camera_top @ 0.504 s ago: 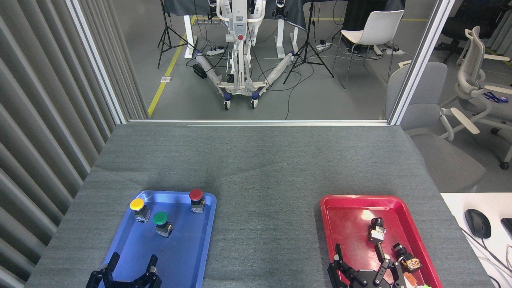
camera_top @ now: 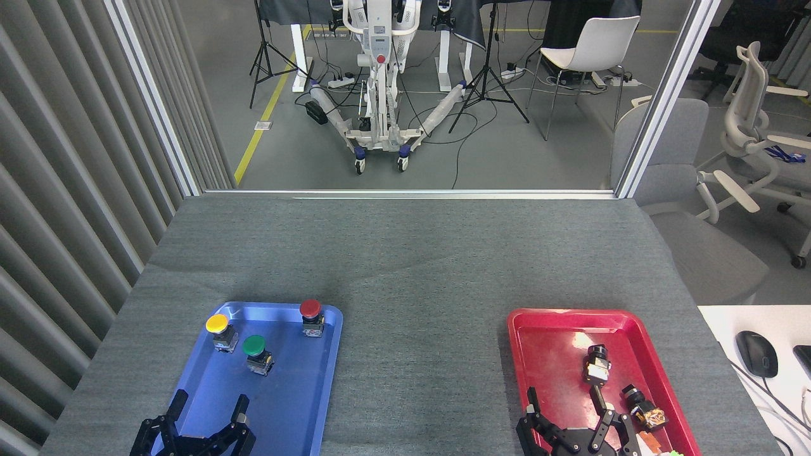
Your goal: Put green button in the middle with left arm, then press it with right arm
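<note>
The green button (camera_top: 256, 353) stands upright in the blue tray (camera_top: 298, 405), between a yellow-capped button (camera_top: 220, 330) and a red-capped button (camera_top: 311, 316). My left gripper (camera_top: 208, 404) is open at the near end of the blue tray, its fingers spread, a short way in front of the green button and not touching it. Over the near part of the red tray (camera_top: 545, 342), my right gripper (camera_top: 562, 400) is open with nothing between its fingers.
The red tray holds small black parts (camera_top: 597, 364) and another (camera_top: 640, 405) near my right gripper's finger. Grey cloth covers the table (camera_top: 418, 266) between the trays. A mouse (camera_top: 756, 353) lies on a white desk at the right.
My left gripper has moved slightly up. The right gripper shifted very little. The buttons have not moved.
</note>
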